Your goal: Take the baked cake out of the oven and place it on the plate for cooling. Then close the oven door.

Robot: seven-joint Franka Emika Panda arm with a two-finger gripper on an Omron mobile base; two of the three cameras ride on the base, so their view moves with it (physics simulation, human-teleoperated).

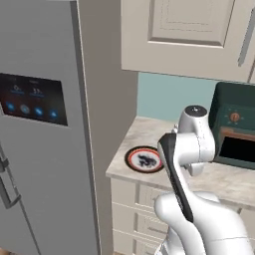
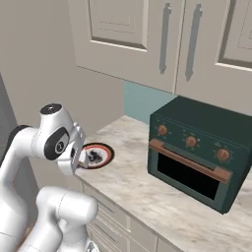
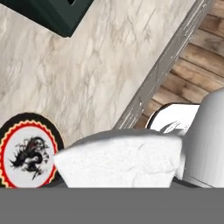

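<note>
The cake [image 3: 118, 157] is a white, rough-surfaced lump right in front of the hand camera, covering the fingertips. My gripper [image 2: 76, 160] hangs at the counter's front left, beside the plate [image 2: 105, 149], and looks shut on the cake. The round plate [image 1: 133, 155] has a black and red rim and a dark dragon figure, and nothing lies on it. In the hand view the plate [image 3: 26, 120] sits just left of the cake. The oven and the oven door are in view at the right of the counter.
A dark green countertop toaster [image 2: 197, 152] with copper knobs and a copper bar handle stands shut at the right of the marble counter [image 2: 147, 197]. A grey fridge [image 1: 45, 149] rises at the left. Wall cabinets hang above. Wood floor [image 3: 197, 74] lies beyond the counter edge.
</note>
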